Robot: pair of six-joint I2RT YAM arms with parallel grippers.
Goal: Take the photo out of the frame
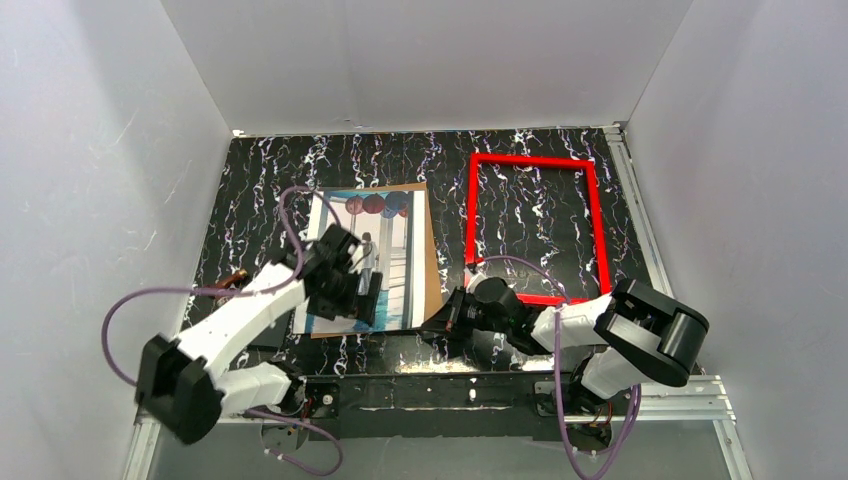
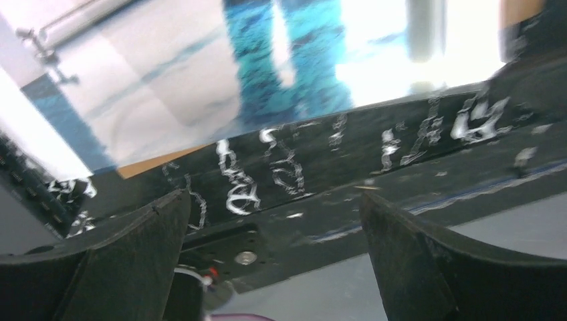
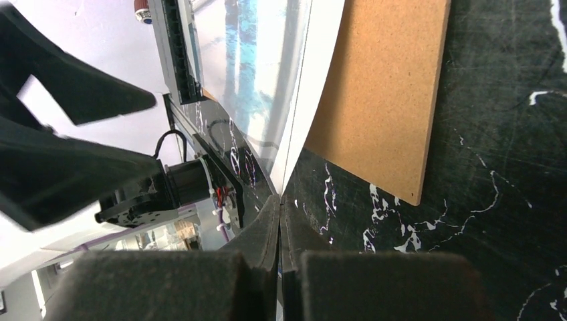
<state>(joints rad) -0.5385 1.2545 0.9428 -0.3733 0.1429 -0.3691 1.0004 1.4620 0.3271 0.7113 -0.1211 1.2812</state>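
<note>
Lower left of the top view: the left gripper (image 1: 358,282) hangs over the lower part of the photo (image 1: 395,258), fingers spread wide w/ nothing btwn them. Its wrist cam shows only the print's blurred near edge and black table past the two dark fingers (image 2: 134,254). The photo, a print of a person in a pale hall w/ dark red balloons along its top, lies left of ctr on the black, white-veined table (image 1: 260,190). It is out of the frame and set askew on a brown backing board (image 1: 433,275), which shows as a strip along its right side and top.

Bottom ctr: the right gripper (image 1: 447,322) sits low at the photo's lower right corner, fingers pressed together. On the right wrist cam the print's white margin curves up off the board and runs into the seam btwn the closed fingertips (image 3: 267,221), so the corner looks pinched there. The board's own corner lies flat on the table just beside.

Upper right: the red frame (image 1: 530,160) lies flat, apart from photo and board, w/ bare tabletop showing through it. Its near rail is partly hidden behind the right arm (image 1: 620,335). White walls (image 1: 100,150) close in the scene on three sides.
</note>
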